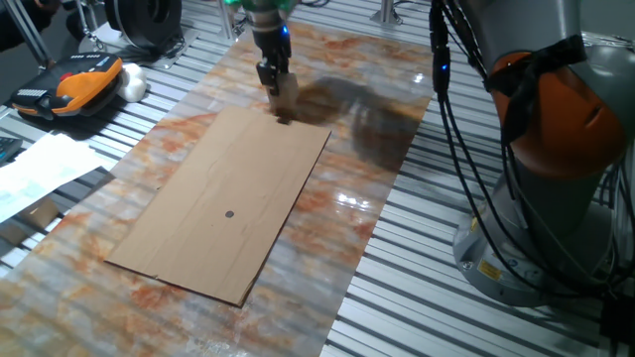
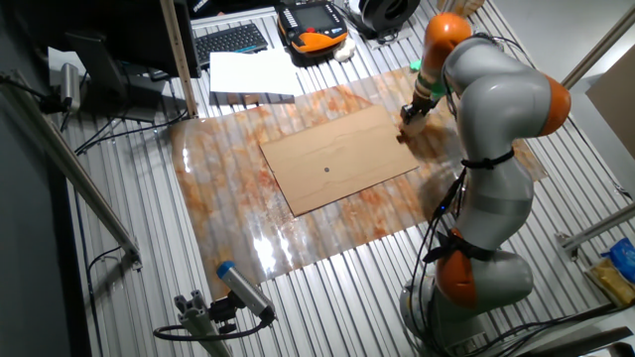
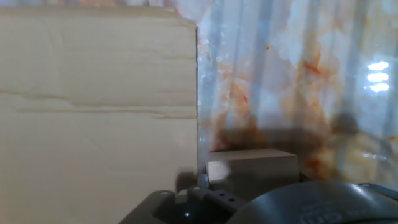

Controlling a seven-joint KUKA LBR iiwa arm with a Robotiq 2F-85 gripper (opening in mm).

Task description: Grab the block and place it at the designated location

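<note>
Block [image 3: 252,163] sat nearest to us in the hand view, a pale tan cube most likely held between the gripper's fingers, above the marbled tabletop [image 3: 298,74] just beside the edge of the cardboard sheet [image 3: 93,93]. We could not be fully sure that the fingers were clamped on it; both fixed views showed them low at the sheet's far short edge, too blurred to read. We judged the task partly done: the cube was most likely grasped and lifted, and the carry and placing remained. Farther out, the designated location [image 1: 229,213], a small dark dot near the sheet's middle, lay bare and well apart from the cube. We saw no containers.
</note>
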